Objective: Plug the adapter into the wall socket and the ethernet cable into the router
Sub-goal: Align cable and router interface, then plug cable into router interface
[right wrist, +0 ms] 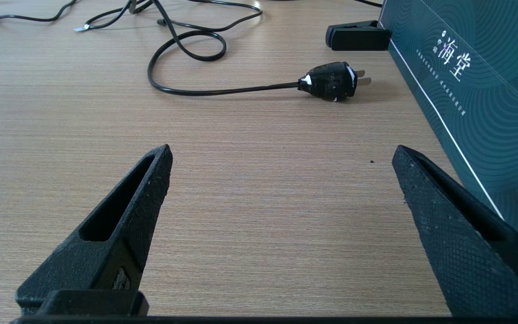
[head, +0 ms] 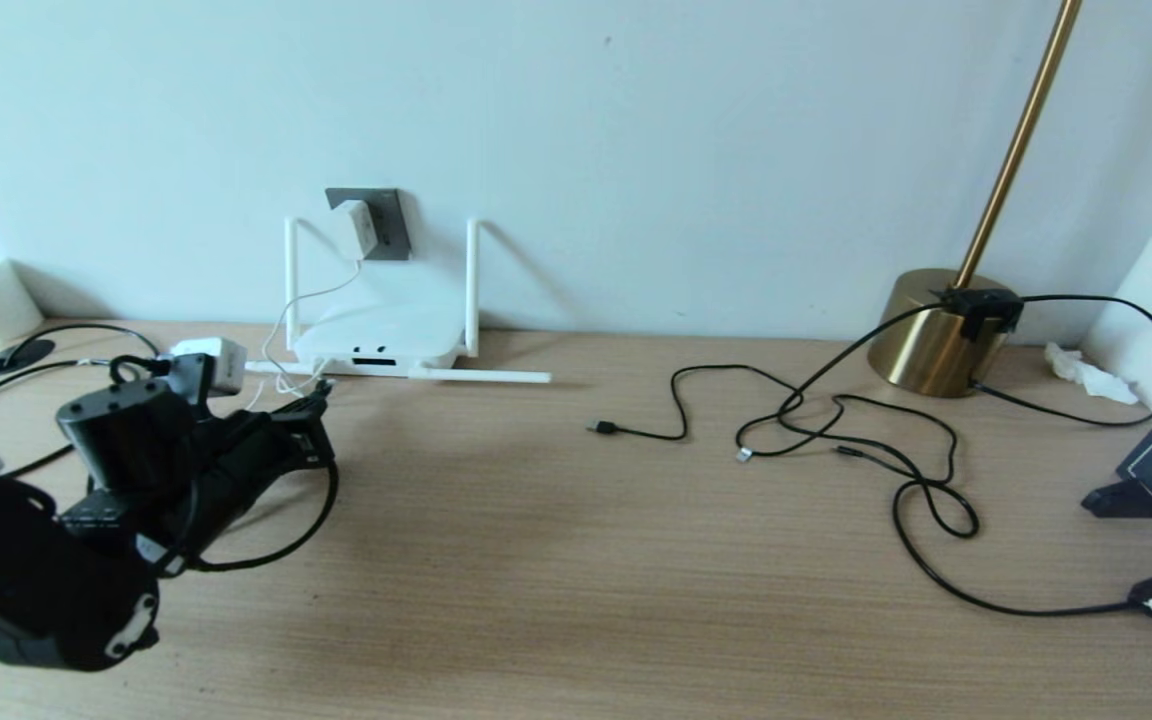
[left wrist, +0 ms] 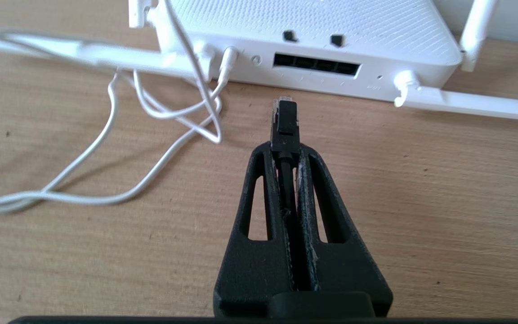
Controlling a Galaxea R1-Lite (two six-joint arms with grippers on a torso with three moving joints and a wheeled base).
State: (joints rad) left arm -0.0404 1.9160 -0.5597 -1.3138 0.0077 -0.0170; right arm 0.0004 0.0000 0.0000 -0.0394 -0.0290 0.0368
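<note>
Ethernet cable (left wrist: 284,121) connector points at router (left wrist: 313,31) ports.

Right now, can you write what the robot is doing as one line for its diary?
left pincer: shut on ethernet cable, short of router ports | adapter: in wall socket | right pincer: open, idle

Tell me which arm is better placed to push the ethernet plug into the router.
Left. Its end effector already grips the ethernet cable, the plug pointing at the router ports. The right end effector is open and empty, far from it.
</note>
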